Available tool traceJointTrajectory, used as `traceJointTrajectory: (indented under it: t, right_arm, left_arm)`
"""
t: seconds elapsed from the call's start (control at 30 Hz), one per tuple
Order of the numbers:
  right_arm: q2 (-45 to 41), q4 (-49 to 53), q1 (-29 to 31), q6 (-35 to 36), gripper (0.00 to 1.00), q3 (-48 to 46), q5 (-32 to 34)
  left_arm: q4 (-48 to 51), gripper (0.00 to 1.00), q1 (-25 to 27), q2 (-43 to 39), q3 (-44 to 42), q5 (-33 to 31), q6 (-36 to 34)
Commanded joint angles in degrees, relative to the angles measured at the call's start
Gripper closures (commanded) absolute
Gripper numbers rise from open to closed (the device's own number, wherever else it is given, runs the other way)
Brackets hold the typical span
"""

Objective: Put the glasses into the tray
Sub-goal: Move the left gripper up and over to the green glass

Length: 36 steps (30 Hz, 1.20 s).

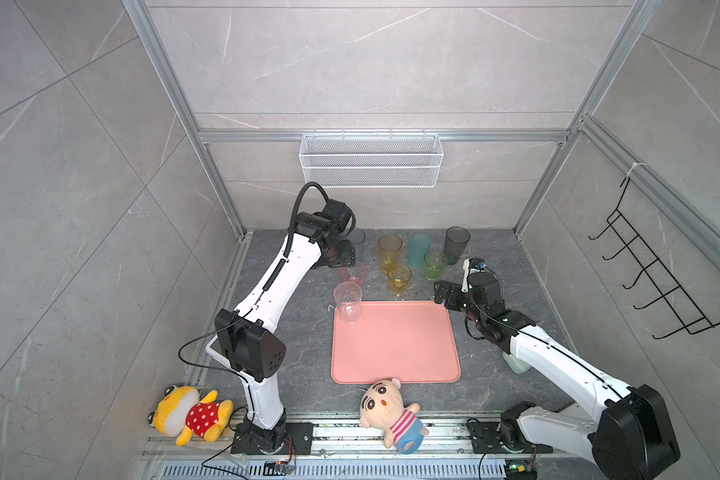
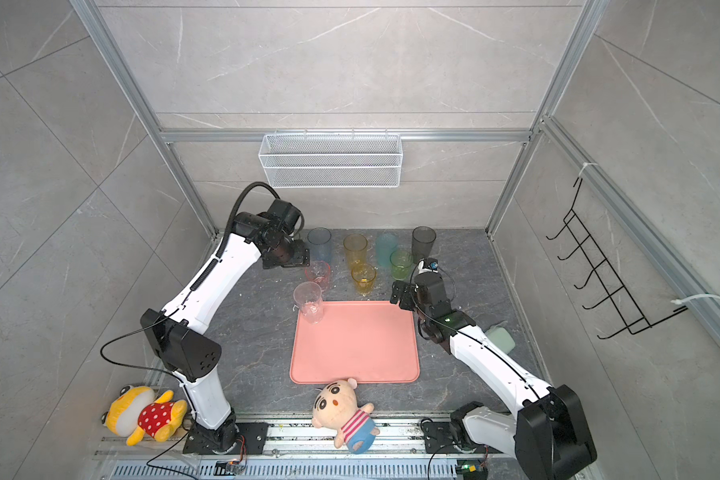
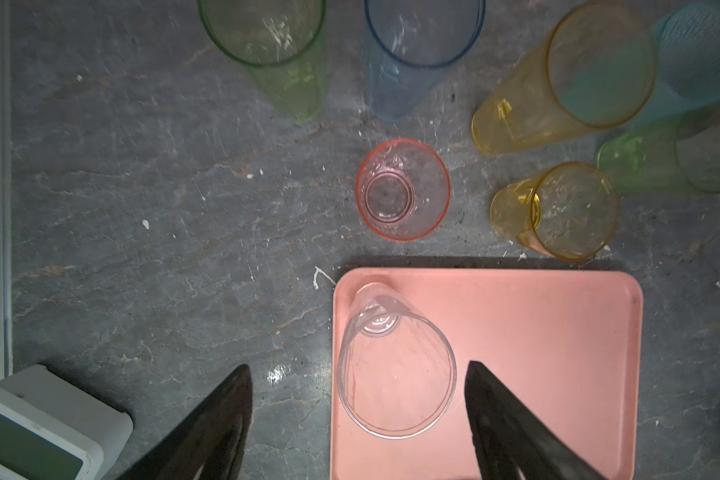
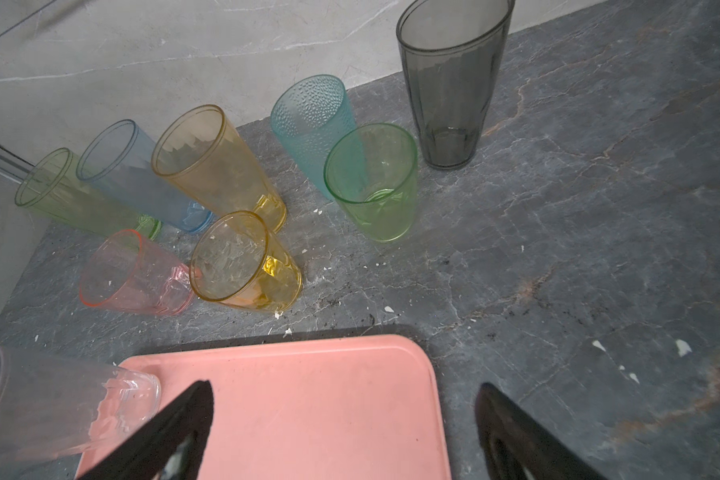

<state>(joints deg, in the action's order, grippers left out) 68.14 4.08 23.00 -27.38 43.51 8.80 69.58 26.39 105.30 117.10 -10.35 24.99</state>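
The salmon-pink tray (image 1: 395,345) (image 2: 354,345) lies mid-table. A clear glass (image 1: 348,303) (image 2: 308,301) (image 3: 395,365) (image 4: 59,403) stands upright in its back left corner. Behind the tray stand a pink (image 1: 353,274), a short amber (image 1: 399,278), a tall amber (image 1: 390,249), a teal (image 1: 418,247), a short green (image 1: 435,264) and a grey glass (image 1: 457,243). A blue glass (image 1: 358,241) is partly hidden by my left gripper (image 1: 344,253) (image 3: 358,365), which hangs open, high above and holding nothing. A tall green glass (image 3: 267,50) shows only in the wrist views. My right gripper (image 1: 443,293) (image 4: 346,385) is open over the tray's back right corner.
Two plush dolls (image 1: 192,415) (image 1: 391,413) lie along the front rail. A white mesh basket (image 1: 371,160) hangs on the back wall. A pale green box (image 2: 500,336) sits under the right arm. A small white device (image 3: 38,428) rests by the left arm.
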Motion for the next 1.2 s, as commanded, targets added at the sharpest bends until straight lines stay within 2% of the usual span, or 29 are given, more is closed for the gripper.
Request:
traceJointTrajectory:
  t: [0.0, 0.33, 0.6, 0.97, 1.17]
  right_arm:
    - [-1.3, -0.4, 0.6, 0.6, 0.01, 0.0, 0.9]
    - [-1.5, -0.4, 0.7, 0.7, 0.01, -0.1, 1.7]
    - [-1.4, -0.6, 0.8, 0.7, 0.01, -0.2, 2.2]
    - [-0.9, -0.5, 0.8, 0.7, 0.01, 0.0, 2.0]
    - [-0.7, -0.4, 0.8, 0.7, 0.01, 0.2, 1.9]
  left_arm:
    - [-0.2, 0.19, -2.1, -1.5, 2.6, -0.7, -1.2]
    - [-10.3, 0.19, -8.4, 3.1, 2.7, 0.6, 2.5]
    - [-17.5, 0.19, -11.1, 7.2, 1.2, 0.8, 4.0]
    - [-20.5, 0.19, -13.7, 11.2, 0.5, 0.0, 4.6]
    - [-21.6, 0.19, -15.1, 12.9, 1.3, 2.1, 5.7]
